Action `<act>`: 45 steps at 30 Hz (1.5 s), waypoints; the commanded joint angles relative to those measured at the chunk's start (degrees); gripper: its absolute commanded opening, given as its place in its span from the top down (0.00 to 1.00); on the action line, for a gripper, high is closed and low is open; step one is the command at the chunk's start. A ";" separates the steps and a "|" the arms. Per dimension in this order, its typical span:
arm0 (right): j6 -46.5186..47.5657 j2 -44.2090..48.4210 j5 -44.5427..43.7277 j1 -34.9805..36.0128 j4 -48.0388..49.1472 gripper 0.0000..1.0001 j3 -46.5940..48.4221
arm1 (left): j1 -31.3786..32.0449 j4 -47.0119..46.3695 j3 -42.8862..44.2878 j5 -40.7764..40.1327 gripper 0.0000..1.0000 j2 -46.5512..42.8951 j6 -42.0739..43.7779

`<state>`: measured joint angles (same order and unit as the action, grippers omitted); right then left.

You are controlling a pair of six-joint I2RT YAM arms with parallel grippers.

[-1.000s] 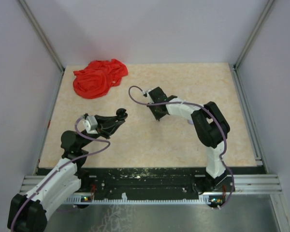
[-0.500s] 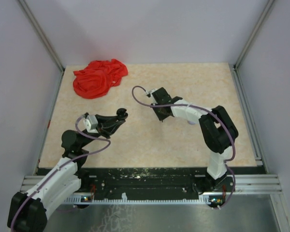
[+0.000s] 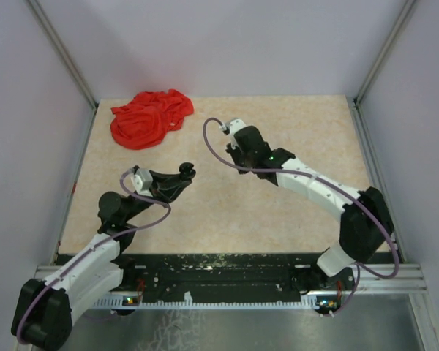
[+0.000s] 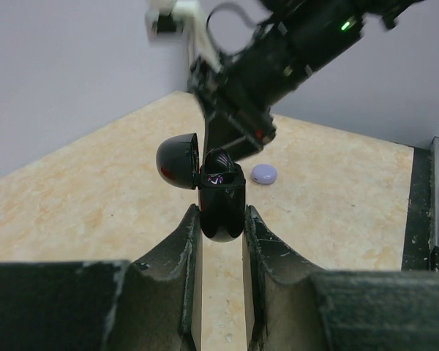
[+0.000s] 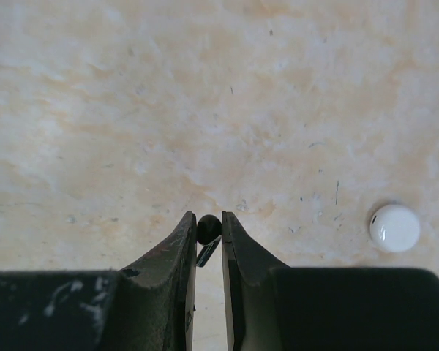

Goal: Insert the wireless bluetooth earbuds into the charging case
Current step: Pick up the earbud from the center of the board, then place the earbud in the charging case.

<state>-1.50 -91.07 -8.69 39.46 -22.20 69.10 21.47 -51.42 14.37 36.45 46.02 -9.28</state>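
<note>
Earbud, black (image 5: pixel 208 229): pinched between the tips of my right gripper (image 5: pixel 208 221). The jaws are drawn in to a narrow gap; the bud's round head fills it and its short stem angles down between them. Under it is speckled beige table (image 5: pixel 132 110). The bud is held clear of the surface. White round case (image 5: pixel 394 227) lies flat on the table, off to the right in the right wrist view, well apart from the bud.

Charging case, black, egg-shaped (image 4: pixel 221 208): clamped in my left gripper (image 4: pixel 221 213), one finger on each flank, held upright off the table. Lid (image 4: pixel 177 161) is hinged open and swung out to the left in the left wrist view. Something dark with a pale purplish mark sits in the open mouth; cannot tell whether it is a seated bud.

Left wrist view: my right arm (image 4: pixel 278 58) hangs just behind the open case, with a green light lit on it. Lavender round case (image 4: pixel 264 173) lies flat on the table beyond, a little right of the charging case.

Top view: both grippers are near each other around mid-table, not touching, the left one nearer the bases and further left. Red cloth (image 3: pixel 150 117) is bunched at the far left corner, well apart from both.
</note>
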 commanded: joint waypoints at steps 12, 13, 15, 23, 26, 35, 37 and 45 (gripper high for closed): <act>6.93 20.31 -11.07 16.47 7.61 0.85 5.63 | -0.40 -10.81 4.17 0.65 0.99 7.40 -5.59; 7.69 21.16 -11.09 17.57 9.08 0.85 4.92 | -0.35 -12.29 4.24 0.61 0.99 8.01 -6.47; 8.76 22.64 -10.89 19.56 12.19 0.85 3.68 | -0.26 -14.31 4.70 0.56 0.99 9.26 -7.83; 12.38 24.88 -7.48 24.90 23.85 0.85 -0.79 | 0.10 -18.26 5.96 2.53 0.99 12.09 -9.48; 12.91 24.45 -5.56 25.33 29.28 0.85 -2.75 | 0.28 -20.13 5.94 3.70 0.99 12.62 -10.19; 13.56 21.51 -3.61 27.20 36.16 0.85 -3.91 | 0.80 -24.42 6.10 5.51 0.99 13.51 -11.86; 13.23 20.60 -3.17 27.44 36.42 0.85 -3.51 | 0.93 -25.32 6.06 5.73 0.99 13.71 -12.29; 14.20 17.88 -6.06 28.56 38.99 0.85 -4.21 | 1.00 -27.26 5.33 5.24 0.99 13.32 -13.38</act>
<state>11.84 -72.27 -12.88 67.20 11.53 64.86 22.15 -74.91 18.83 41.21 59.75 -21.45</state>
